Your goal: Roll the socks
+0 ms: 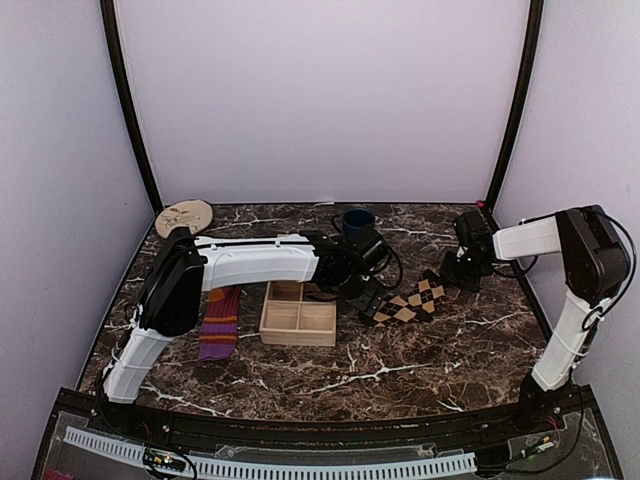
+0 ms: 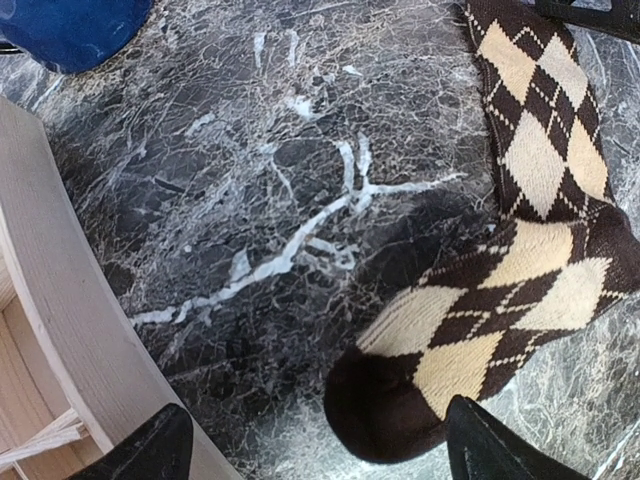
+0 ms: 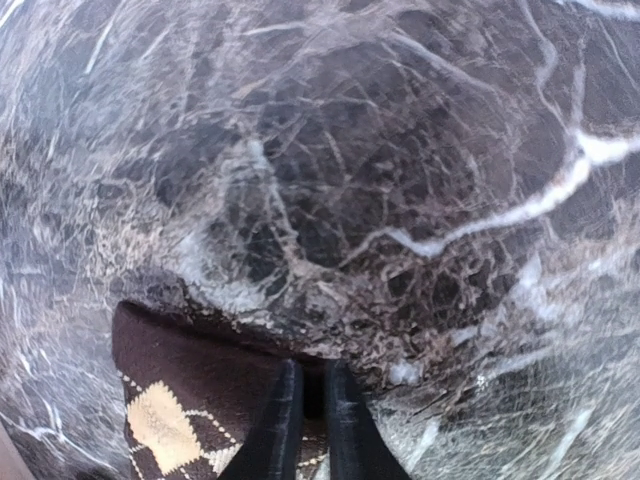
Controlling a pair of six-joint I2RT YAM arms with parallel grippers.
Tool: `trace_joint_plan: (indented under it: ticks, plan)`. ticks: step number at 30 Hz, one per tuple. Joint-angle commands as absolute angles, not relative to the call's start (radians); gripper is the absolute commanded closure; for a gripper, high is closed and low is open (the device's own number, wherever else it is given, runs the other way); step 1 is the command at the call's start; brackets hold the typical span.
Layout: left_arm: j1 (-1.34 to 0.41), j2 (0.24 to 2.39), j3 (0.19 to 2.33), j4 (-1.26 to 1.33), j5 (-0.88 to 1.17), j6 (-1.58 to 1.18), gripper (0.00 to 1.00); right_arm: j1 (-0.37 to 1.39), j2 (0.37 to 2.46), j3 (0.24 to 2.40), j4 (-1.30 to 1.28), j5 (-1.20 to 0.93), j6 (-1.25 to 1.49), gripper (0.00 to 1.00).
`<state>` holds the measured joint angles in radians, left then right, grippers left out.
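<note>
The dark brown argyle sock (image 1: 408, 303) lies flat on the marble table, right of centre. My left gripper (image 1: 364, 297) is open and low over its toe end; in the left wrist view the dark toe (image 2: 385, 405) sits between the two spread fingertips (image 2: 500, 452), nearer the right one. My right gripper (image 1: 462, 272) is at the sock's other end; in the right wrist view its fingers (image 3: 278, 425) stand nearly together, pinching the brown cuff edge (image 3: 190, 360). The purple sock with orange and red stripes (image 1: 219, 323) lies flat at the left, partly under my left arm.
A compartmented wooden box (image 1: 298, 316) stands just left of the argyle toe, its wall close to my left finger (image 2: 60, 330). A blue mug (image 1: 357, 220) stands behind my left gripper. A wooden disc (image 1: 185, 215) lies at the back left corner.
</note>
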<state>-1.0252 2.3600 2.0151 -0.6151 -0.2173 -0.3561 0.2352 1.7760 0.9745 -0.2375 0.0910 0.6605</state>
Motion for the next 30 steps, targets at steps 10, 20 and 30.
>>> trace_joint_plan:
  ticks: [10,20,30]
  plan:
    - [-1.026,2.363,1.971,-0.754,-0.207,-0.385,0.11,0.229,1.729,0.992,-0.285,0.126,0.628,1.0]
    - [-1.026,2.364,1.939,-0.777,-0.196,-0.383,0.3,0.228,1.663,0.957,-0.297,0.153,0.632,0.97]
    - [-1.026,2.362,1.931,-0.798,-0.195,-0.381,0.68,0.228,1.622,0.91,-0.264,0.079,0.628,0.79]
